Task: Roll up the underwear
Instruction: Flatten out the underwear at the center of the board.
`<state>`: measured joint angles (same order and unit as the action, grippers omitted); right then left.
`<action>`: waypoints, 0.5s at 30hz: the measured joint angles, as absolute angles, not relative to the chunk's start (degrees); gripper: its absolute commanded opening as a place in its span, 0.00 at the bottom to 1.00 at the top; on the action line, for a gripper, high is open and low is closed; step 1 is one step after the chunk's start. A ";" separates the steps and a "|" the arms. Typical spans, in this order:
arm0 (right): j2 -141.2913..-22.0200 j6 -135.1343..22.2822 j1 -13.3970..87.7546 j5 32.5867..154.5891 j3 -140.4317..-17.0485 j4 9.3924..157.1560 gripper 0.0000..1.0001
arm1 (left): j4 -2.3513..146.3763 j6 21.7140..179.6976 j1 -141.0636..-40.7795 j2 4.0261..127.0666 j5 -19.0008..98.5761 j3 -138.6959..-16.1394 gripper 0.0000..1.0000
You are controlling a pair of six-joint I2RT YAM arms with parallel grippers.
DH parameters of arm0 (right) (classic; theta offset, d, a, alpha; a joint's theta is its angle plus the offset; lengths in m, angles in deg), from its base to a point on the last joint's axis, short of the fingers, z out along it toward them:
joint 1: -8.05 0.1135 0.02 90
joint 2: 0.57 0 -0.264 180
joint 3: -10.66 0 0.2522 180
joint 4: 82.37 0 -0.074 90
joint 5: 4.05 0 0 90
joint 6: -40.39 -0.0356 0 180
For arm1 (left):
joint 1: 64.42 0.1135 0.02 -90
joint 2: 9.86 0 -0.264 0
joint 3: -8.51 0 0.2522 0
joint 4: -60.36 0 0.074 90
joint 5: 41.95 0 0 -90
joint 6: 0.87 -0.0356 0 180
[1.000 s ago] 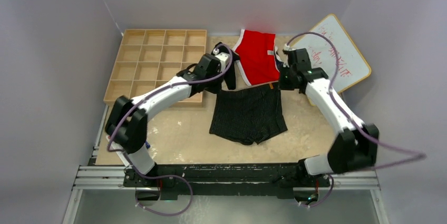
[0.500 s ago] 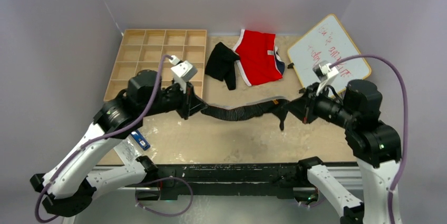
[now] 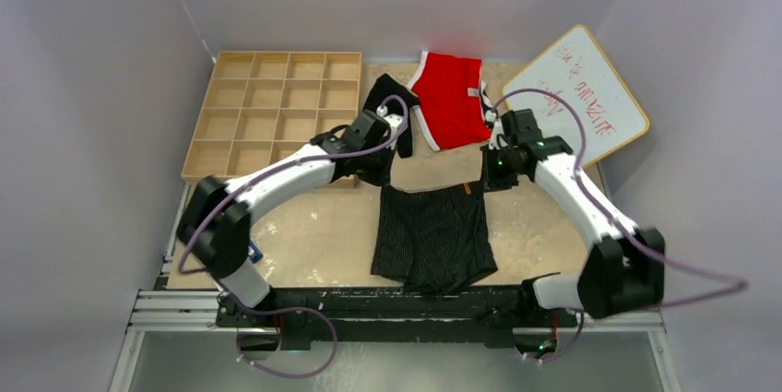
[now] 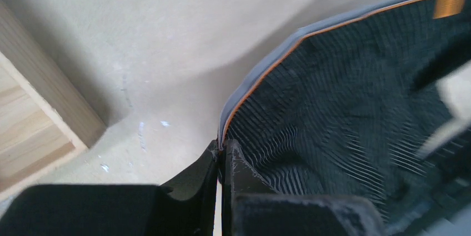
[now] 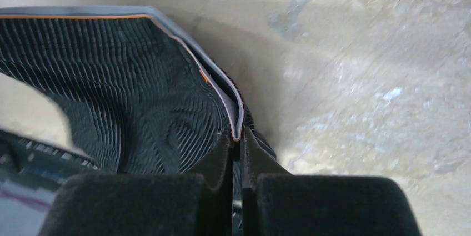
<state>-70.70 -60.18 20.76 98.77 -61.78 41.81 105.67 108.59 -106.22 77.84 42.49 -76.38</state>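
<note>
Top external view has the ribbed black underwear (image 3: 432, 235) spread between the two arms over the middle of the bench (image 3: 313, 235). Its waistband is on the far side and its leg openings reach the bench's near edge. The left fingers (image 3: 384, 180) are closed tight on the left waistband corner and the right fingers (image 3: 486, 180) on the right corner. Both wrist views confirm the pinch on the grey, orange-piped band, at the left fingers (image 4: 222, 155) and the right fingers (image 5: 237, 139).

The step looks like laying the garment flat before rolling. To do it well, I would keep the band taut and level between the two grips and lower both corners together. I would also draw the cloth a little toward the far side, so the near hem does not hang off the edge.

The second black underwear (image 3: 380, 97) lies at the far side between the wooden grid tray (image 3: 267, 97) and the red briefs (image 3: 452, 101), and the left arm partly covers it. The near hem blends into the dark rail, so its exact end is unclear. The cloth does not rest fully on the bench, as the waistband is held up. Both wrist views are blurred, and the writing on the whiteboard (image 3: 581, 97) is unreadable.
</note>
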 measured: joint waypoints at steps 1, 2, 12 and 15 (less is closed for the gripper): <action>-75.10 -60.42 20.76 97.67 -61.78 43.75 0.00 | 104.05 108.50 -105.26 82.13 43.16 -75.73 0.00; -78.96 -60.59 20.76 96.06 -61.82 45.50 0.00 | 103.13 108.35 -104.52 85.32 43.97 -75.09 0.00; -96.23 -62.10 20.76 84.69 -64.05 53.85 0.02 | 97.14 102.64 -101.50 92.20 49.83 -75.86 0.00; -97.81 -61.71 20.70 81.87 -66.57 54.42 0.31 | 96.09 101.20 -100.10 93.38 49.79 -78.15 0.00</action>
<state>-97.81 -61.71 20.70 81.87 -66.57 54.42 96.09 101.20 -100.10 93.38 49.79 -78.15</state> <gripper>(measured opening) 0.080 0.011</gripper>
